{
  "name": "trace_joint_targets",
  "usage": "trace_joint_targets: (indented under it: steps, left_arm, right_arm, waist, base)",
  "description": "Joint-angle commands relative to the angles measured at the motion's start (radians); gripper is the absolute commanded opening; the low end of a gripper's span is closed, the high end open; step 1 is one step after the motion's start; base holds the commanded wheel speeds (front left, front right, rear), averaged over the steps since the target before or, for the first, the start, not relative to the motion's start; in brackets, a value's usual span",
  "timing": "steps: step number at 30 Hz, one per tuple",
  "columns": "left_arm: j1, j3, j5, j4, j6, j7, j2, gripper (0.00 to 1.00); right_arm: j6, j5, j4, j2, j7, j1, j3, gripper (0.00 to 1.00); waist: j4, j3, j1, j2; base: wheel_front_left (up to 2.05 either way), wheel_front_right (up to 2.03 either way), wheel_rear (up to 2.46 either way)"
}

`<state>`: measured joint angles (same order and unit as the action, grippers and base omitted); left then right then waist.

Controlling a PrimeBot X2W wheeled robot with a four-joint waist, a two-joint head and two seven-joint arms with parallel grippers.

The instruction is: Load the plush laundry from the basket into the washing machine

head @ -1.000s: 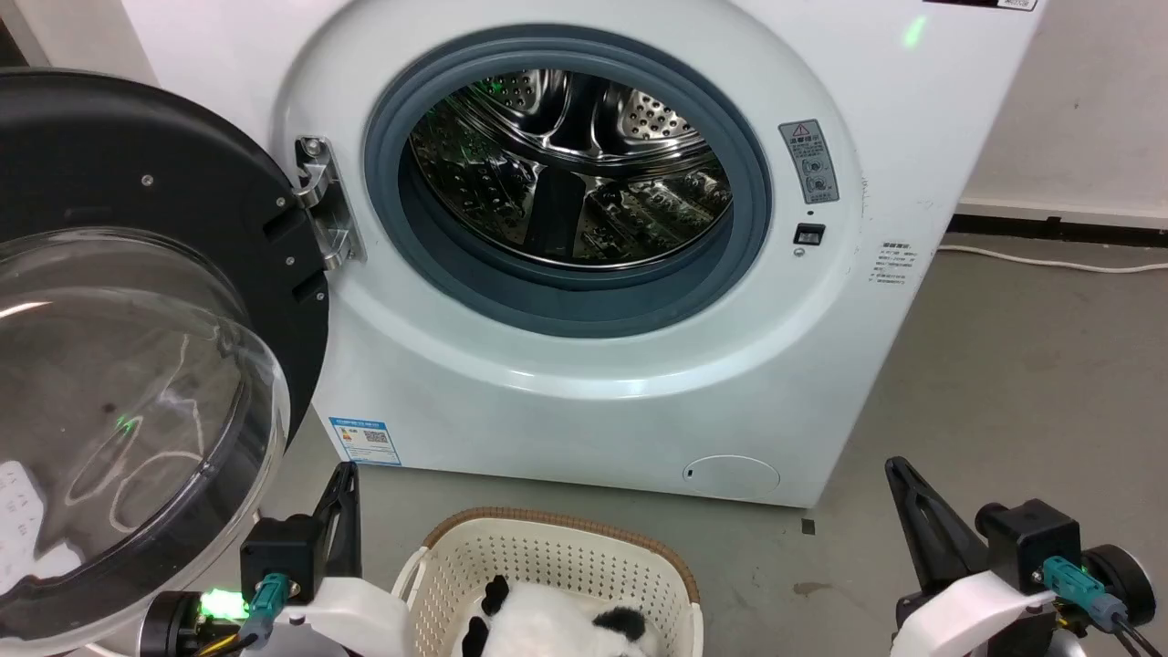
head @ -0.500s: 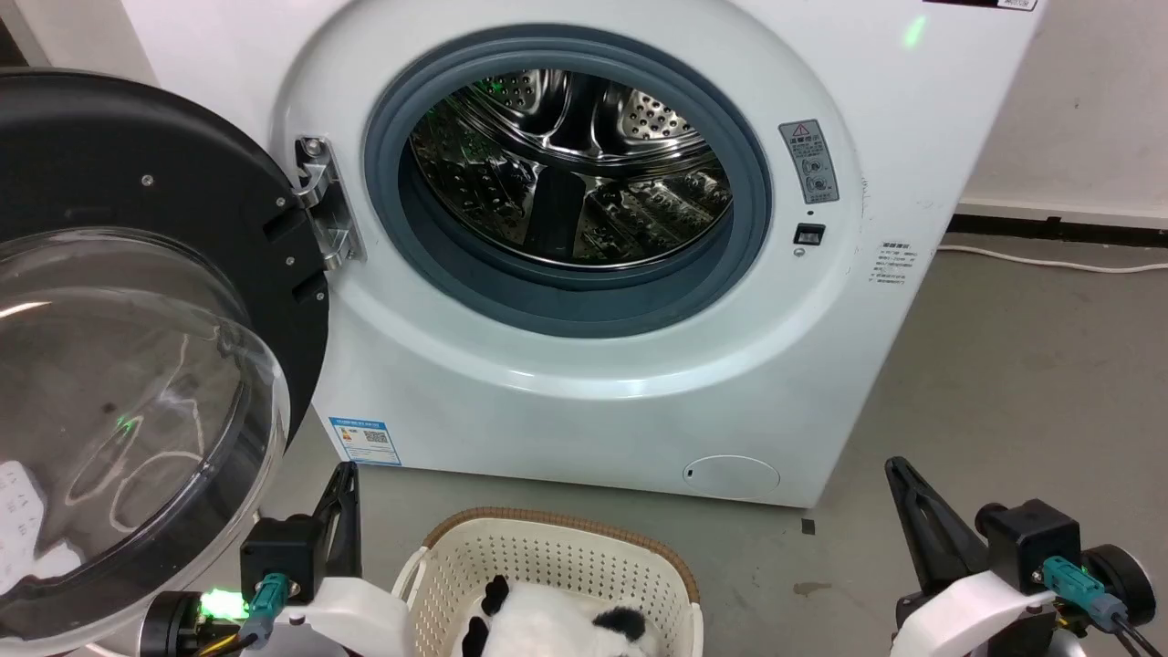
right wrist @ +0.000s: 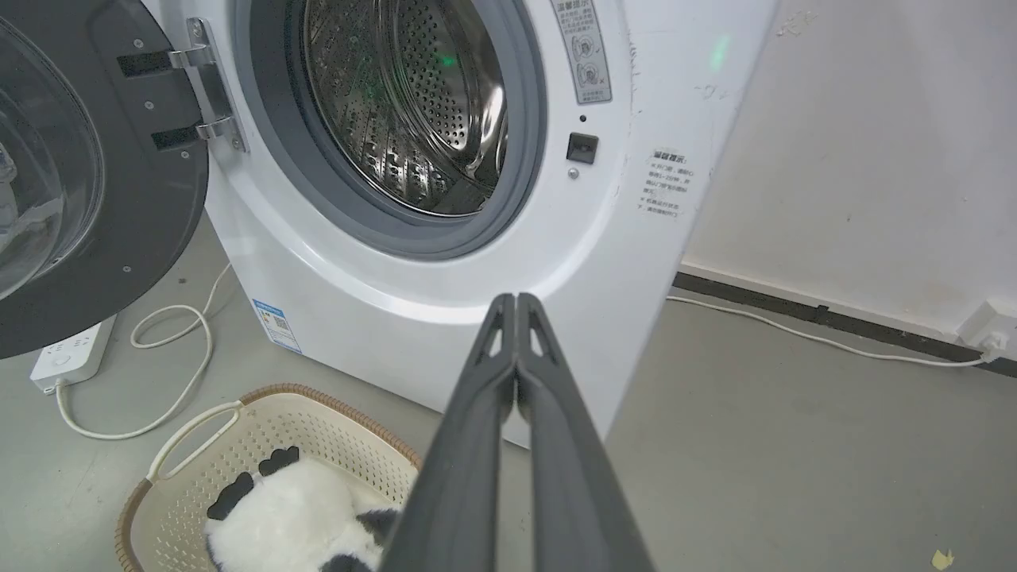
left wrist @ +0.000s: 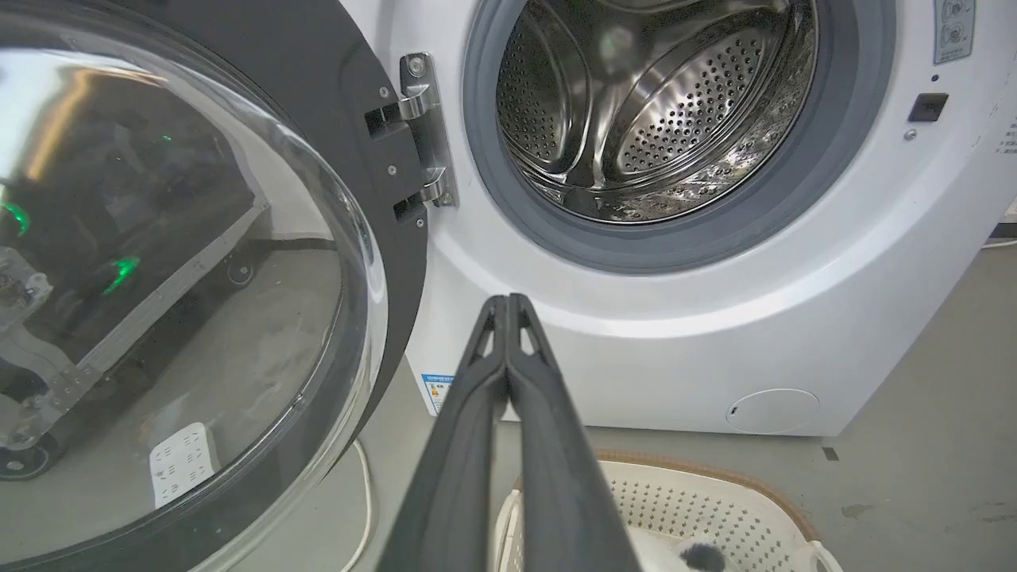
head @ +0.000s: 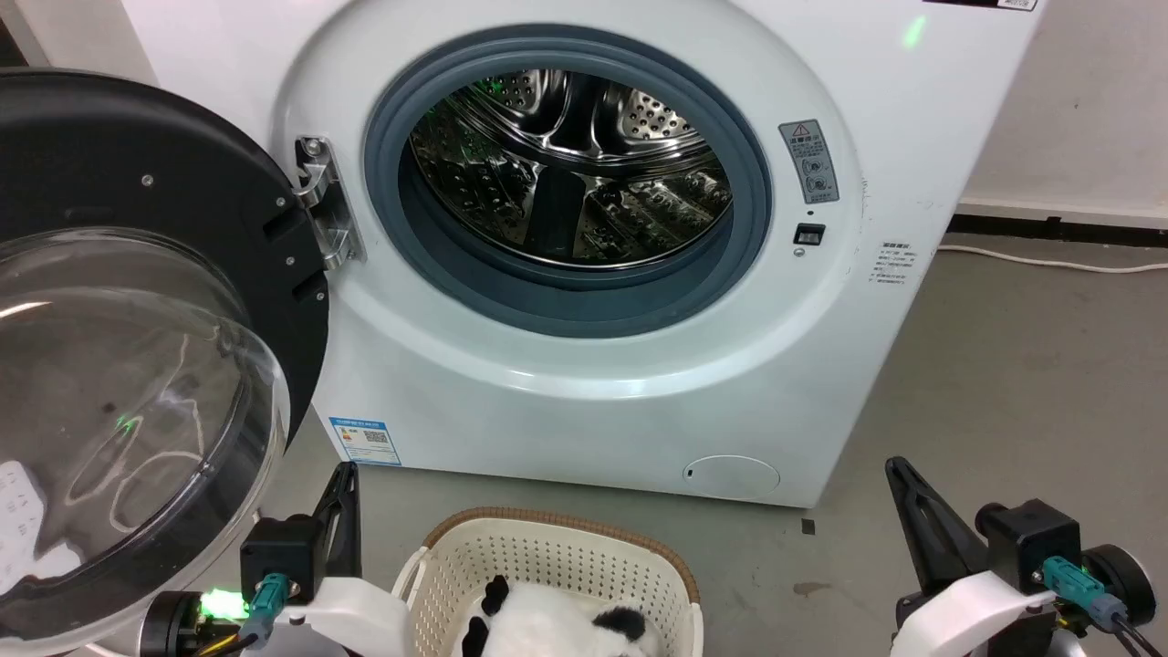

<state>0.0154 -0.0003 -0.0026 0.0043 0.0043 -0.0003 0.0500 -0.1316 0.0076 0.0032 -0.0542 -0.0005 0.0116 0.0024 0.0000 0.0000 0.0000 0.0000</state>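
Both arms' fingers [head: 339, 516] flank the plush laundry [head: 538, 631], untouched in the basket [head: 557, 555].

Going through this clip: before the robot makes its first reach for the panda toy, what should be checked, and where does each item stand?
1. Washing machine door swung wide open: ok.
2. Drum free of other laundry: ok, as far as it shows.
3. Plush panda lying in the basket, uncovered from above: ok.
4. Left gripper open for a grasp: not ok, fingers pressed together.
5. Right gripper open for a grasp: not ok, also shut, holding nothing.
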Motion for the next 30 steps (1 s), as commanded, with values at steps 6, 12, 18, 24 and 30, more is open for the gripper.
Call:
trace_joint_targets:
  steps: [6,12,18,24,30]
  left_arm:
    - [-0.015,0.000,0.003,-0.004,-0.004,0.000,0.000,0.00]
    - [-0.015,0.000,0.003,-0.004,-0.004,0.000,0.000,0.00]
    - [-0.015,0.000,0.003,-0.004,-0.004,0.000,0.000,0.00]
    - [-0.015,0.000,0.003,-0.004,-0.004,0.000,0.000,0.00]
    - [-0.015,0.000,0.003,-0.004,-0.004,0.000,0.000,0.00]
  right_arm:
    - [0.001,-0.008,-0.003,0.004,0.000,-0.012,-0.002,0.00]
    - [0.001,-0.008,-0.003,0.004,0.000,-0.012,-0.002,0.00]
    - [0.001,-0.008,-0.003,0.004,0.000,-0.012,-0.002,0.00]
    - [0.001,-0.008,-0.003,0.004,0.000,-0.012,-0.002,0.00]
    - [0.001,-0.008,-0.003,0.004,0.000,-0.012,-0.002,0.00]
  waist:
    - [0.000,0.000,0.0000,0.0000]
    - [0.000,0.000,0.0000,0.0000]
    - [0.000,0.000,0.0000,0.0000]
    - [0.000,0.000,0.0000,0.0000]
    - [0.000,0.000,0.0000,0.0000]
  base:
    - [0.00,0.00,0.00]
    - [0.00,0.00,0.00]
    - [0.00,0.00,0.00]
    - [0.00,0.00,0.00]
    - [0.00,0.00,0.00]
